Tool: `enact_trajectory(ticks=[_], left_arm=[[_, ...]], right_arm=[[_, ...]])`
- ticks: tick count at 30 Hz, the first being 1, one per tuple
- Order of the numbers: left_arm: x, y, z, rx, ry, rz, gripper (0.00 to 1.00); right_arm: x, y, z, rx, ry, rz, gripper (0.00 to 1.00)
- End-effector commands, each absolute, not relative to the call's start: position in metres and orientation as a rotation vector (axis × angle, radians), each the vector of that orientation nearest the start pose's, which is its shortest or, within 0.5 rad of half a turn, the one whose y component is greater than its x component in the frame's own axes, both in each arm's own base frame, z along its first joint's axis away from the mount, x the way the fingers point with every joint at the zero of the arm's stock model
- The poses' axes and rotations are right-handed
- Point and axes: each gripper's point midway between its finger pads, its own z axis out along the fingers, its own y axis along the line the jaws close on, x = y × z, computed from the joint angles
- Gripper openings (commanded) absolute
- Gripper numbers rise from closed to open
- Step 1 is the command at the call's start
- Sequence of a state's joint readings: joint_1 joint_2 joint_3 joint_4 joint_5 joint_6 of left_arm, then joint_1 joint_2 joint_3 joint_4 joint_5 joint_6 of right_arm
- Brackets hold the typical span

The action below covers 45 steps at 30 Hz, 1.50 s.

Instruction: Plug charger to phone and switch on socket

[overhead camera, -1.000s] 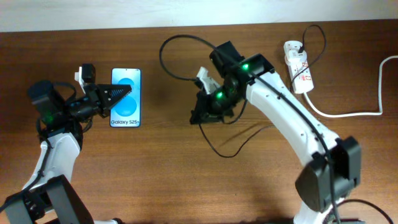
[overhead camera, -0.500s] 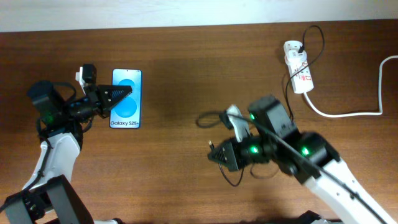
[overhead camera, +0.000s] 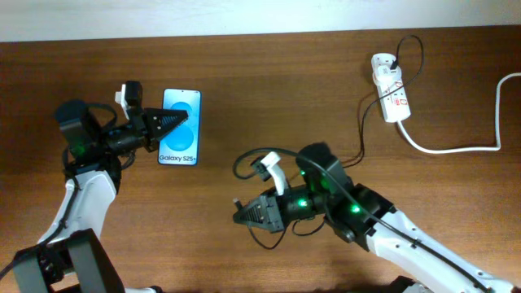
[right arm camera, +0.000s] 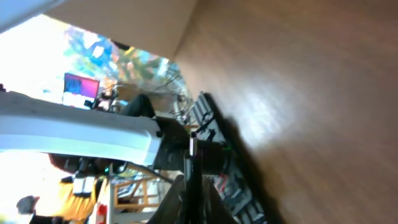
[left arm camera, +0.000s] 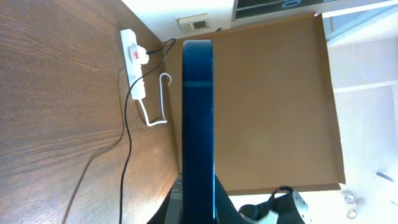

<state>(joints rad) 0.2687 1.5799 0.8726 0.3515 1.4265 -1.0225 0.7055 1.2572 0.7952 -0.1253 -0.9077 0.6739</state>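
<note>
The phone [overhead camera: 184, 130], blue screen up with "Galaxy S25+" text, is at the left. My left gripper [overhead camera: 169, 124] is shut on its left edge. The left wrist view shows the phone [left arm camera: 198, 112] edge-on between the fingers [left arm camera: 198, 208]. My right gripper [overhead camera: 242, 214] points left at the front centre, right of and nearer than the phone. It is shut on the charger's plug tip [right arm camera: 192, 144]. The charger's black cable [overhead camera: 358, 134] runs from it back to the socket [overhead camera: 391, 98]. The white socket with red switches lies at the back right.
The socket's thick white lead [overhead camera: 456, 149] curves off the right edge. Slack black cable loops around my right gripper [overhead camera: 244, 159]. In the left wrist view the socket [left arm camera: 133, 56] lies on the brown table and the black cable hangs above it.
My right arm swung from the back centre to the front centre, carrying the charger's plug and dragging the cable. My left gripper shifted the phone a little to the right.
</note>
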Motion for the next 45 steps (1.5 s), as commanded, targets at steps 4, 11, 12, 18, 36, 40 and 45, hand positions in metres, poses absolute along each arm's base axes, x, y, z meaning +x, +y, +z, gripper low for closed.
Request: enact_trajectory(ticks=[4, 11, 12, 18, 36, 40, 45], left_arm=[[0.376, -0.072, 0.238, -0.213, 1.995, -1.799, 0.0], [0.38, -0.071, 0.248, -0.121, 1.947, -1.736, 0.0], [0.381, -0.07, 0.248, -0.124, 1.946, -1.734, 0.0], [0.382, -0.07, 0.252, -0.095, 1.928, -1.71, 0.0], [0.418, -0.119, 0.253, -0.422, 1.912, -1.699, 0.0], [0.42, -0.118, 0.285, -0.319, 1.785, -1.704, 0.0], [0.42, -0.117, 0.287, -0.331, 1.776, -1.711, 0.0]], right_arm=[[0.154, 0.34, 0.2, -0.658, 2.414, 1.786, 0.04], [0.16, 0.345, 0.19, -0.657, 2.427, 1.782, 0.04], [0.16, 0.346, 0.19, -0.668, 2.414, 1.781, 0.04], [0.16, 0.348, 0.198, -0.727, 2.342, 1.798, 0.04], [0.213, 0.375, 0.22, -0.459, 2.174, 1.828, 0.04], [0.233, 0.383, 0.232, -0.362, 2.07, 1.864, 0.04], [0.249, 0.377, 0.257, -0.341, 1.924, 1.885, 0.04]])
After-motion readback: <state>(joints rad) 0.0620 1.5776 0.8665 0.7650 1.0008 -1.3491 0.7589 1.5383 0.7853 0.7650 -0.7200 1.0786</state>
